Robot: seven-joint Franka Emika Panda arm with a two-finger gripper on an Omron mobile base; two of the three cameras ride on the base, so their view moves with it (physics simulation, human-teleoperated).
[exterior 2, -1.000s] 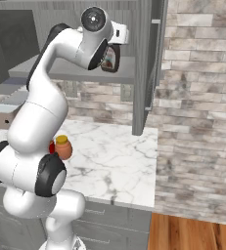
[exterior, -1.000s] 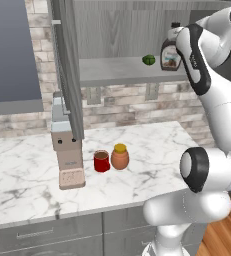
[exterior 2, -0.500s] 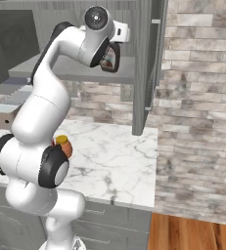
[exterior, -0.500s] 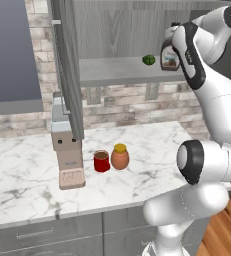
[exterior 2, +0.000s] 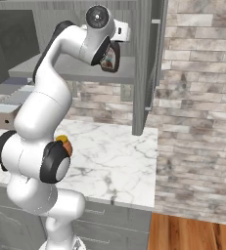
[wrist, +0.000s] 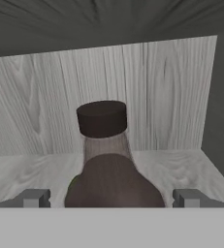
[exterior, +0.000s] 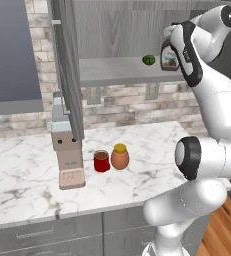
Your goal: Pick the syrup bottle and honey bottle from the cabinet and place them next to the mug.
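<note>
Fingers (wrist: 35,197) of the gripper (wrist: 111,198) stand spread wide to either side of the syrup bottle (wrist: 111,169), not yet pinching it, probably lined up to close on its body. On the counter to the left, the mug (exterior: 101,161) and the honey bottle (exterior: 120,156) sit just beside each other; further right the syrup bottle stands on the cabinet (exterior: 122,72) shelf near a small green fruit (exterior: 148,60). Its white-and-red label is too small to read.

The syrup bottle (wrist: 111,164) loses its lower body below the hand view's bottom. From the left base view the arm covers its neck and cap; from the right, most of it. The honey bottle (exterior 2: 65,145) peeks from behind the arm's elbow.
</note>
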